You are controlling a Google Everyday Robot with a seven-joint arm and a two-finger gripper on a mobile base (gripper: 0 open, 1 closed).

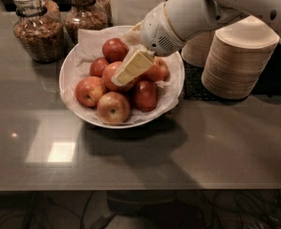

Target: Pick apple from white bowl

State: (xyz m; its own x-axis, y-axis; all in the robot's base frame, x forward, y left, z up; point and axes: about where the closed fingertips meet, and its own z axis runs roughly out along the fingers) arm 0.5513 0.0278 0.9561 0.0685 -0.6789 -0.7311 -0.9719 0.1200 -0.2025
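The white bowl (64,87), lined with crumpled white paper, stands on the grey counter at centre left and holds several red apples. My gripper (124,75), cream-coloured at its tip, reaches down from the upper right into the middle of the bowl. Its tip lies on or just over the central apple (109,74), a red one with an orange blush, and partly hides it. Other apples lie around it at the front (113,108), the left (90,90) and the back (115,49). The white arm covers the bowl's far right rim.
Two glass jars (37,30) (85,13) with brown contents stand behind the bowl to the left. Stacks of beige disposable bowls (238,61) stand to the right on a dark mat (193,85). The counter's front edge (140,190) runs below.
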